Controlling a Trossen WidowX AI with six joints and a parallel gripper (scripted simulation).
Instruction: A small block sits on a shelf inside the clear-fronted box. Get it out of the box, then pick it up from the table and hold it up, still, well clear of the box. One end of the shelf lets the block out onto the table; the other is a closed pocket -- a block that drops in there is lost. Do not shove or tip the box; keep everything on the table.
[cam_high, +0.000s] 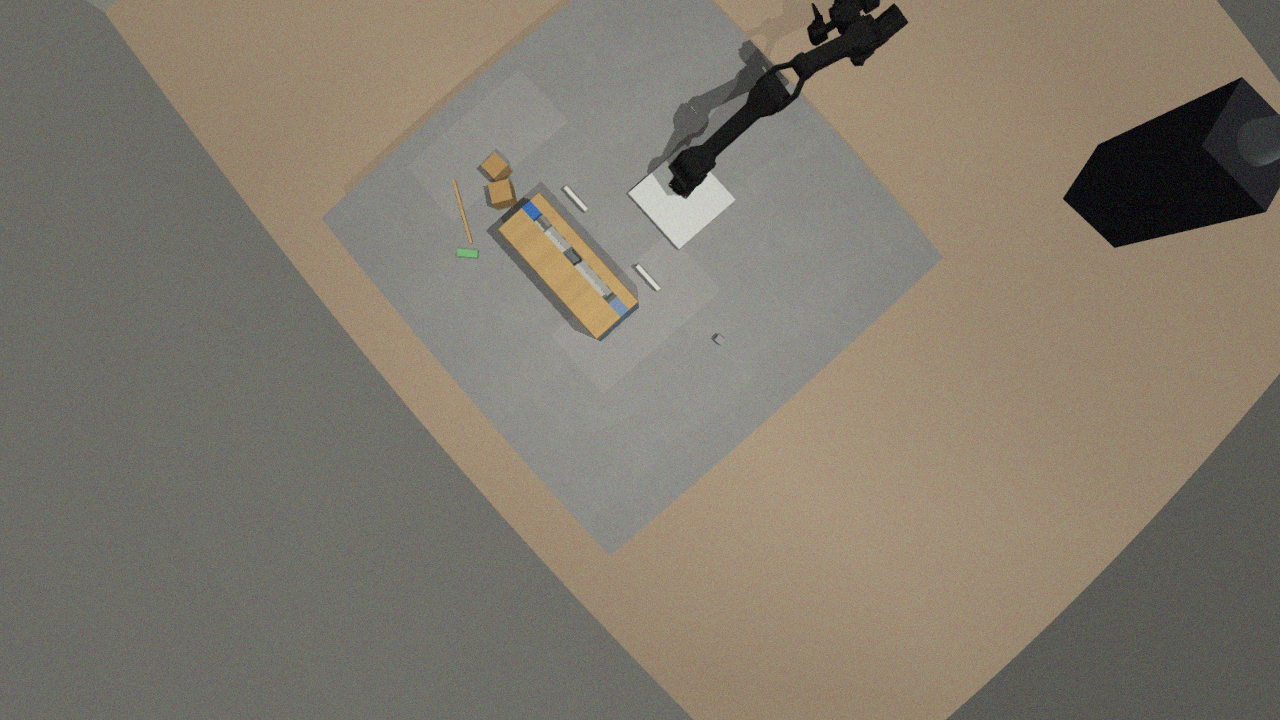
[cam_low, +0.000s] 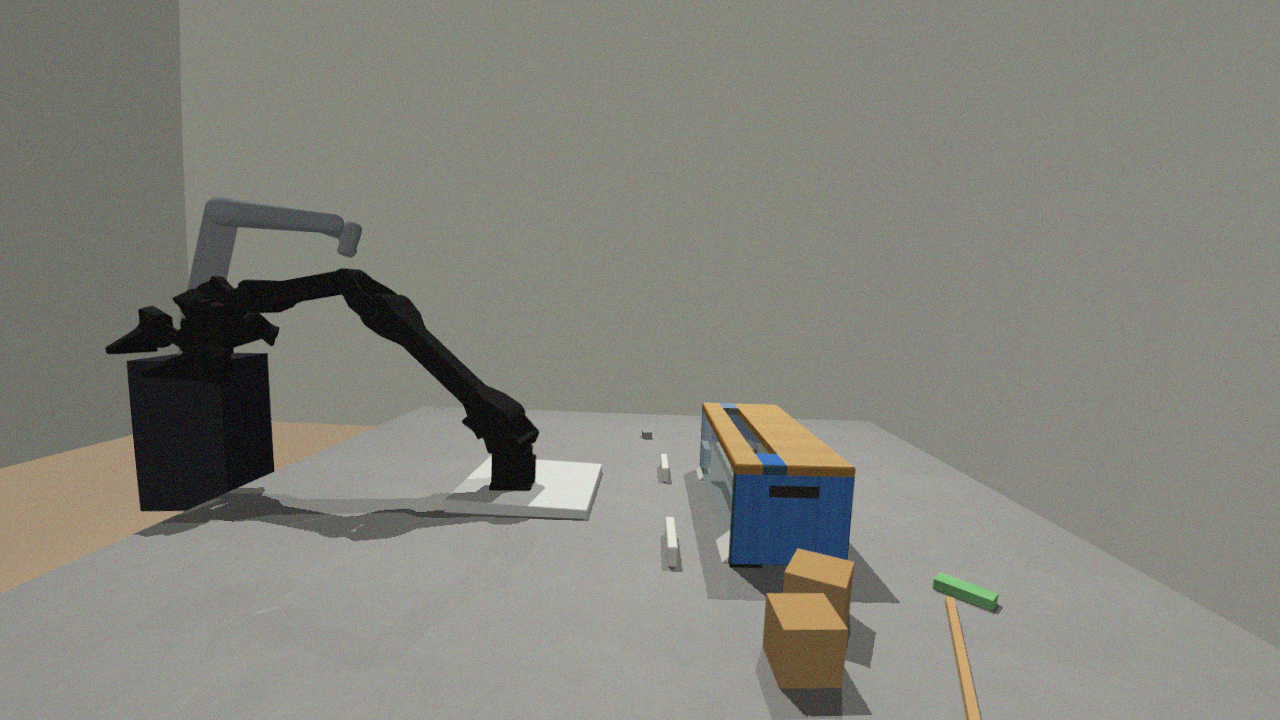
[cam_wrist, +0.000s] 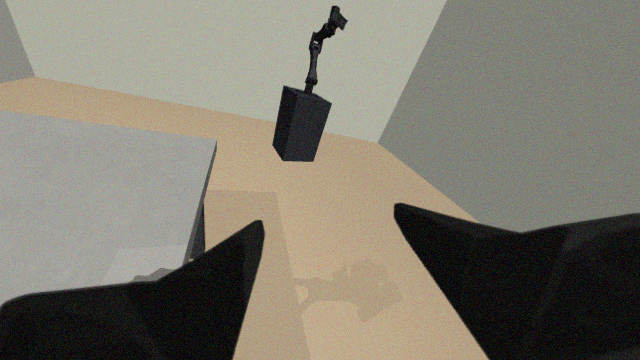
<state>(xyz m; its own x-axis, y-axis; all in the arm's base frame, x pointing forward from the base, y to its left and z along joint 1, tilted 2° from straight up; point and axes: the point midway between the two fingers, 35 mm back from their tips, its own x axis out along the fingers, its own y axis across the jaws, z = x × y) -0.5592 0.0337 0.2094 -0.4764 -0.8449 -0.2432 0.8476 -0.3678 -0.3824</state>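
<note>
The box (cam_high: 556, 273) (cam_low: 792, 438) has a tan top, blue ends and a clear front, and stands on the grey table (cam_high: 554, 429) (cam_low: 358, 608). Through its top slot I see a small dark grey block (cam_high: 571, 257) on the shelf, about mid-length. It does not show in the exterior view. My gripper (cam_high: 830, 19) (cam_low: 201, 336) (cam_wrist: 329, 218) is open and empty. It is raised beyond the table's edge over the tan floor, far from the box. The wrist view shows floor, a table corner (cam_wrist: 100, 190) and a dark pedestal (cam_wrist: 300, 125).
The arm's base stands on a white plate (cam_high: 702, 219) (cam_low: 568, 483). Two white strips (cam_high: 574, 197) (cam_high: 646, 276) lie before the box. A tiny grey cube (cam_high: 716, 338) (cam_low: 646, 434) lies apart. Two tan cubes (cam_high: 494, 164) (cam_low: 803, 637), a thin stick (cam_high: 461, 211) and a green bar (cam_high: 466, 253) lie past the box's end.
</note>
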